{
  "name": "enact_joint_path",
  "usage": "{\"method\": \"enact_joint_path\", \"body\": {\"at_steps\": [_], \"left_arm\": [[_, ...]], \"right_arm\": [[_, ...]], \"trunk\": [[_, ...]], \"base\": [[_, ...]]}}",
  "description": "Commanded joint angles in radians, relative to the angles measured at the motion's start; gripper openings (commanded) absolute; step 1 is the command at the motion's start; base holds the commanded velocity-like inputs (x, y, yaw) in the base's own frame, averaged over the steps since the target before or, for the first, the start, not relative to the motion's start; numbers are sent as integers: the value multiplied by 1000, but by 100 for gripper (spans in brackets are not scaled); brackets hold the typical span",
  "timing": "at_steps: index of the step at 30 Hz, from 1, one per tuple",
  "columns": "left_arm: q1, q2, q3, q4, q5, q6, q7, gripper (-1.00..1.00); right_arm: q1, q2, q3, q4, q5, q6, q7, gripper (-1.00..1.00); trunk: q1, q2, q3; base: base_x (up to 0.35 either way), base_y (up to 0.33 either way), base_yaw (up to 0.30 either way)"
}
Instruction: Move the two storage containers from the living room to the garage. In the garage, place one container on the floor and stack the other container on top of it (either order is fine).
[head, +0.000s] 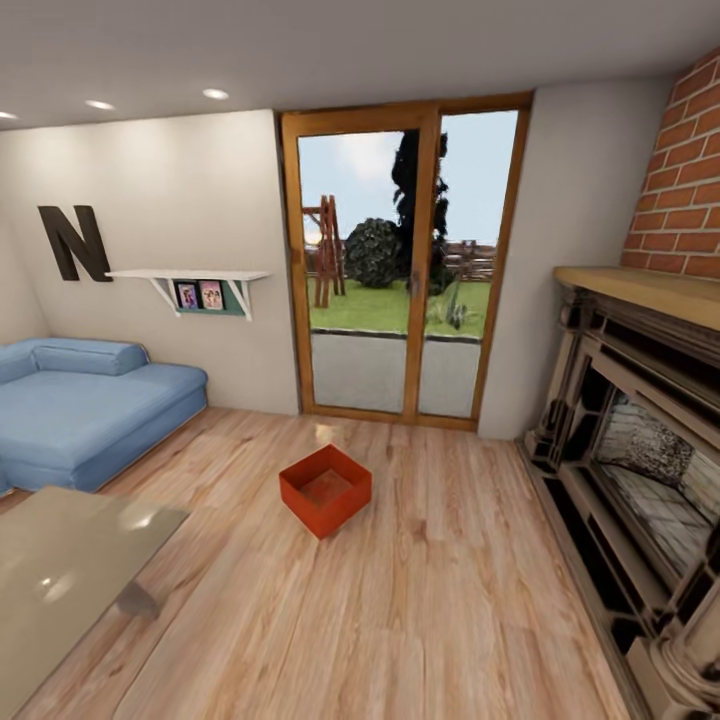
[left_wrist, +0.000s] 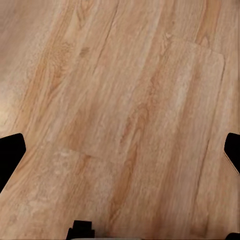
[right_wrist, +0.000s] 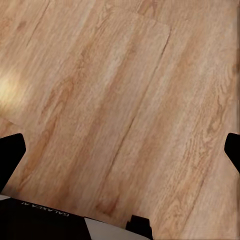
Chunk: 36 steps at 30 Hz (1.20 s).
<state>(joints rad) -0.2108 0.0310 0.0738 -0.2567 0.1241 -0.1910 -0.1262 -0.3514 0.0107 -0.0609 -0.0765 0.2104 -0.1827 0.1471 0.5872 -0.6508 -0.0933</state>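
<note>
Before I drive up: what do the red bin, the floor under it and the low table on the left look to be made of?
Storage container: looks like thin rigid plastic, matt orange-red, with plain uniform walls. Floor: light wood planks, satin sheen, with grain and plank seams showing in both wrist views. Low table: glossy top with bright ceiling-light reflections, possibly glass or lacquer; I cannot tell which.

My left gripper (left_wrist: 120, 150) shows as two flat black fingers (left_wrist: 10, 155), at 9 and 3 o'clock of its wrist view, plus a small black block (left_wrist: 81, 229) at 7 o'clock. My right gripper (right_wrist: 120, 150) has matching black fingers (right_wrist: 10, 155); at 7 o'clock its black body (right_wrist: 45, 222) carries small white GALAXEA lettering beside a pale grey panel.
</note>
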Motion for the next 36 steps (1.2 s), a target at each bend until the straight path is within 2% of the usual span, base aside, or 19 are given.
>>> {"method": "enact_joint_path", "body": {"at_steps": [1, 36], "left_arm": [[-1, 0, 8, 1, 8, -1, -10, 100], [-1, 0, 8, 1, 8, -1, -10, 100]], "right_arm": [[-1, 0, -7, 1, 7, -3, 3, 100], [-1, 0, -7, 1, 7, -3, 2, 100]], "trunk": [[1, -1, -2], [1, -1, -2]], "base": [[323, -132, 1], [322, -154, 0]]}}
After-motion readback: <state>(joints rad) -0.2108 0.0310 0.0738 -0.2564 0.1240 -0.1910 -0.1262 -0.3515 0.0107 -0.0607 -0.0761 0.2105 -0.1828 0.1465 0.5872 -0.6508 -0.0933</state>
